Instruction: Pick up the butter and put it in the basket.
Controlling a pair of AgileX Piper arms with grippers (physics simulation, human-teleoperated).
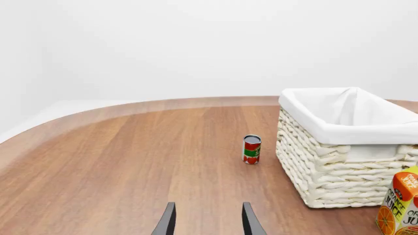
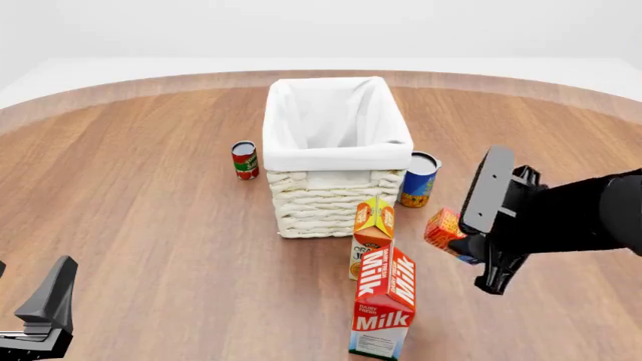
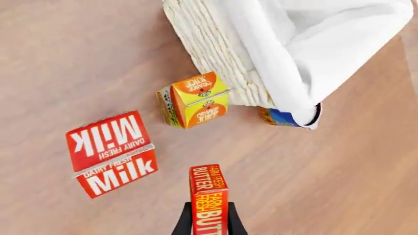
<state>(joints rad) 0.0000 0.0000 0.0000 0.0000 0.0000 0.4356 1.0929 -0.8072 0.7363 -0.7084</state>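
Note:
My right gripper (image 3: 209, 223) is shut on the butter (image 3: 209, 198), a small red-and-orange box with white letters, and holds it in the air above the table. In the front view the butter (image 2: 443, 229) hangs at the right gripper (image 2: 464, 242), to the right of the orange juice carton and lower right of the basket (image 2: 336, 150). The basket (image 3: 261, 63) is cream wicker with a white liner, seen too in the left wrist view (image 1: 346, 147). My left gripper (image 1: 207, 223) is open low over the table near the front left, with nothing between its fingers.
An orange juice carton (image 2: 372, 233) and a Milk carton (image 2: 384, 301) stand in front of the basket. A red can (image 2: 243, 159) stands to the basket's left, and a blue-and-orange can (image 2: 419, 179) to its right. Bare wood lies across the left half.

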